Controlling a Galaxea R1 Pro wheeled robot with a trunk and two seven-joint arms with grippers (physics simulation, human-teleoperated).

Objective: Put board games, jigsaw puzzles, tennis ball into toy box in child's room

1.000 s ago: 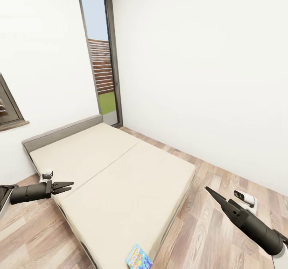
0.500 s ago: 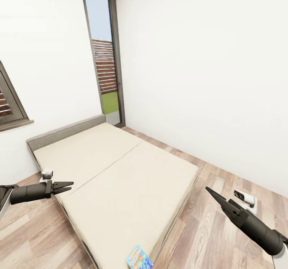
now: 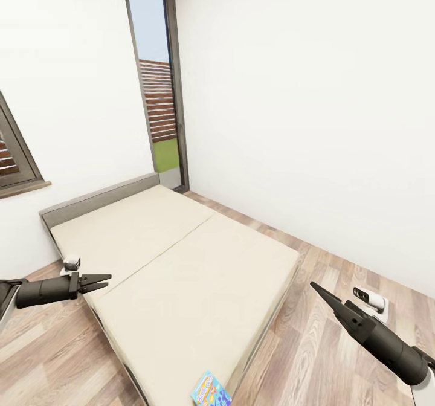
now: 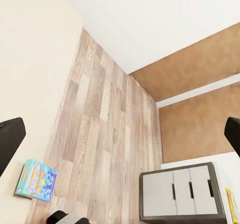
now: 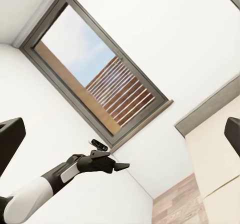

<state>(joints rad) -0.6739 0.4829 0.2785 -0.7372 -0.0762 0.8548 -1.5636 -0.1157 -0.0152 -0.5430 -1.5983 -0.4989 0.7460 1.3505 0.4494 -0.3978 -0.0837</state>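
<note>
A blue board game (image 3: pixel 210 389) lies flat on the near corner of the bed (image 3: pixel 181 267), whose beige mattress is otherwise bare. In the left wrist view the same blue board game (image 4: pixel 36 179) rests at the mattress edge beside the wood floor. My left gripper (image 3: pixel 104 281) hovers open over the bed's left side, holding nothing. Over the floor to the right of the bed, my right gripper (image 3: pixel 315 287) is open and empty too. Past the floor stands the table's white drawer section (image 4: pixel 177 191). The toy box, jigsaw puzzles and tennis ball are out of view.
A tall glazed door (image 3: pixel 158 92) stands behind the bed's head, and a framed window (image 3: pixel 12 158) is on the left wall. The small white object (image 3: pixel 71 263) by the bed's left side is the camera on my left arm. The white device (image 3: pixel 370 299) at right is the camera on my right arm.
The whole picture slid slightly to the right early on, so the camera turned a little; since then it is still. Both arms keep the same pose and the board game has not moved.
</note>
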